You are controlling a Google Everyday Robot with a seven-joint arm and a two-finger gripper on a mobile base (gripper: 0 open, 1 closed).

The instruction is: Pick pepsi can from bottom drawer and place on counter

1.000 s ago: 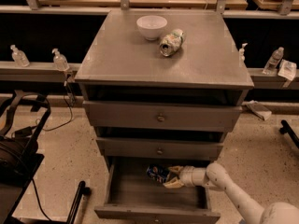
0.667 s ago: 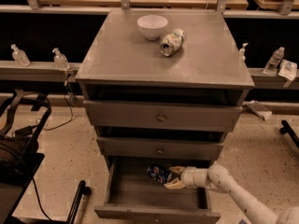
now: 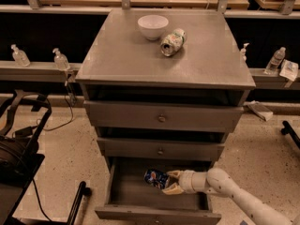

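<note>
Little is changed: pepsi can (image 3: 157, 177) is pinched by pincer (image 3: 171, 182) inside bottom drawer (image 3: 133, 191). Lift to bench (image 3: 126, 55), well above, is pending.

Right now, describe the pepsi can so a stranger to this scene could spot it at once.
On the grey cabinet, only the bottom drawer is pulled open. Inside is the pepsi can, at the tip of the gripper reaching in from the view's right. It is dark blue with a red-and-white logo, unlike the pale green-and-white can beside the white bowl on the counter.
</note>
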